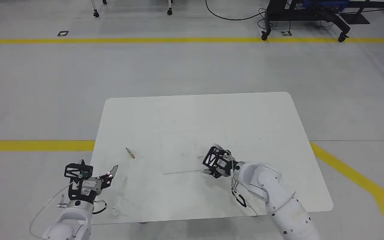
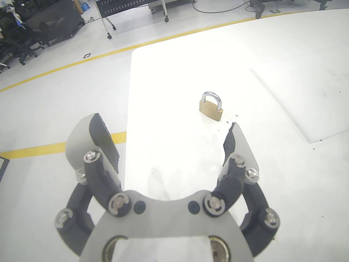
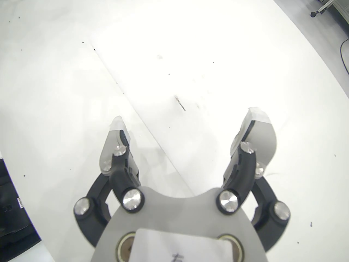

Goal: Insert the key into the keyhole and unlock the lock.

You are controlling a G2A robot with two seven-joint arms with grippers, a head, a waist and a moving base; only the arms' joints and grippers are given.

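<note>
Two open pincers, nothing held in either. Left pincer (image 2: 165, 126) spread wide at the near left corner of the counter (image 1: 252, 120), one side out past the edge. Right pincer (image 3: 188, 117) spread wide too, well above the middle of the counter.

Lock (image 2: 211, 107) out on the counter ahead of the left pincer. Gold body, silver loop. Hard to tell if standing up or lying flat with the loop at the far end. Near the left pincer, well apart from the right one.

Key (image 3: 180, 102), or what looks like it: a small thin dark sliver just ahead of the right pincer, about in line with its open gap. Too small to be sure. Lying flat, not touched. Long way pointing roughly from the pincer outward, a little slanted. Thin way across the gap, so likely good for a pinch from both sides.

Key close to the right pincer, lock close to the left pincer, key and lock well apart. Neither picked up yet, so the task looks barely begun. Probably best: right pincer for the key, left pincer to hold the lock steady.
</note>
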